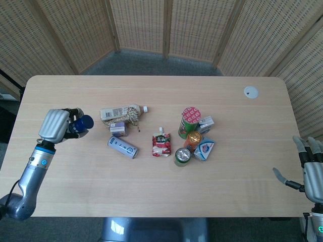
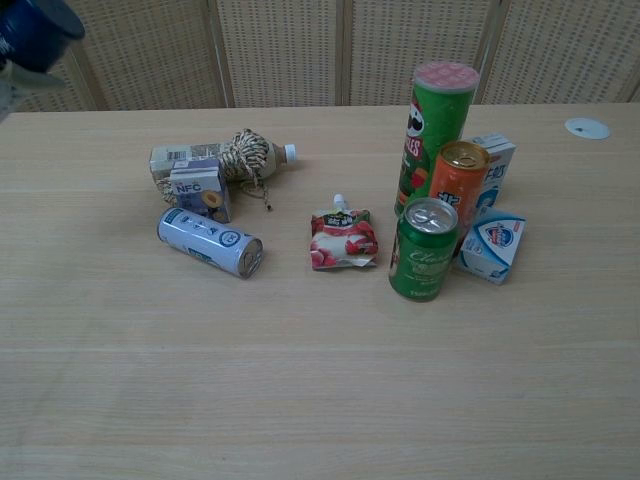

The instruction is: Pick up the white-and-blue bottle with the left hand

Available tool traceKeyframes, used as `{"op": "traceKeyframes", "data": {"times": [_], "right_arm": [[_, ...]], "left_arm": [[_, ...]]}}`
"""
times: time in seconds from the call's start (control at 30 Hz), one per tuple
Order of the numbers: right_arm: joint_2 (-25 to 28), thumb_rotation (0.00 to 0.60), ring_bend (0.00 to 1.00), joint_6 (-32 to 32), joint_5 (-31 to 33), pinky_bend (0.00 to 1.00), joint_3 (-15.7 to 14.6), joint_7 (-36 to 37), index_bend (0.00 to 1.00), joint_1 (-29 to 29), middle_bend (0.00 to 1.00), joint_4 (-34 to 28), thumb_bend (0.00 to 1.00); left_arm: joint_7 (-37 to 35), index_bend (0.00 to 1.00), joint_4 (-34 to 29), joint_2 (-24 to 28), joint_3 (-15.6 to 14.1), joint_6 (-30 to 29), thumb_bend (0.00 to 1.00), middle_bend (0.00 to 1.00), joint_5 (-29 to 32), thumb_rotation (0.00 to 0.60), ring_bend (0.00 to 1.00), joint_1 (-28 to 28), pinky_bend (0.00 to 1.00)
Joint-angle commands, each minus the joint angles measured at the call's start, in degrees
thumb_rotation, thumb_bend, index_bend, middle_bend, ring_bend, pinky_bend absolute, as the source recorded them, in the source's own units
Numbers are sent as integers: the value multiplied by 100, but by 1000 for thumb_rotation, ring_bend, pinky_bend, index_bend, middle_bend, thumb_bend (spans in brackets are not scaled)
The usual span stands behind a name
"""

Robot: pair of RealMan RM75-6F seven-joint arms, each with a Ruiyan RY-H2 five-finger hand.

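Right hand: the right hand [image 1: 312, 170] sits nearest the robot, at the bench's near right edge in the head view. Its fingers are spread and it holds nothing. Its lower part is cut off by the frame.

Left hand: the left hand [image 1: 56, 125] is raised above the left side of the bench [image 1: 151, 186], fingers wrapped around the white-and-blue bottle [image 1: 79, 124].

Bottle, where it is: off the bench and in the left hand, its dark blue cap pointing toward the middle of the bench. The chest view shows only the blue cap at its top left corner [image 2: 35, 20].

Bottle, how it will handle: it looks like a small plastic bottle, so probably light and fairly stiff, with a smooth wall that could slip in hard fingers. The body seems the best place to hold, with the cap left free, as the hand has it.

Hard to make out: the hand covers the bottle's white body, so its shape, how full it is, and how firm the hold is cannot be judged.

Middle of the bench: a grey-blue can [image 1: 122, 147] lies on its side. A red pouch [image 1: 161, 144] lies flat beside it. To the right, a green can [image 1: 182, 156] stands in a tight cluster whose labels are too small to read.

Far side: a small white disc [image 1: 251, 92] lies near the far right corner.
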State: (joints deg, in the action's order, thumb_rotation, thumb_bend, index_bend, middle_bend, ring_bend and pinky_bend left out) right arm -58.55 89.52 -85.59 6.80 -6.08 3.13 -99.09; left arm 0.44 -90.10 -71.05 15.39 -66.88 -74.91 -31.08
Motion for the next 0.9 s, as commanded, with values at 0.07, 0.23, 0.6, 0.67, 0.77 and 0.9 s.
{"op": "traceKeyframes", "data": {"times": [0.07, 0.23, 0.6, 0.67, 0.77, 0.9], "right_arm": [[-47, 206, 0, 12, -18, 0, -10, 59, 0, -3, 145, 64, 267], [-74, 208, 0, 93, -73, 0, -41, 132, 0, -52, 145, 145, 266], [-146, 209, 0, 278, -134, 0, -167, 419, 0, -250, 145, 389, 265], [-173, 207, 0, 279, -118, 0, -168, 468, 0, -263, 145, 446, 265], [-223, 207, 0, 277, -118, 0, -166, 519, 0, -265, 145, 513, 266], [-262, 209, 0, 203, -95, 0, -155, 497, 0, -228, 145, 543, 267]], "left_arm": [[136, 733, -816, 745, 449, -228, 365, 716, 264, 600, 797, 44, 792], [159, 734, -1217, 1125, 718, -295, 359, 717, 467, 600, 797, 11, 789], [382, 743, -1711, 1422, 827, -315, 358, 721, 770, 600, 797, -74, 788], [424, 743, -1756, 1435, 828, -316, 358, 721, 807, 600, 797, -99, 788], [462, 743, -1788, 1435, 839, -323, 358, 721, 851, 600, 797, -143, 789], [469, 744, -1758, 1411, 831, -318, 355, 720, 883, 600, 796, -192, 789]]}}
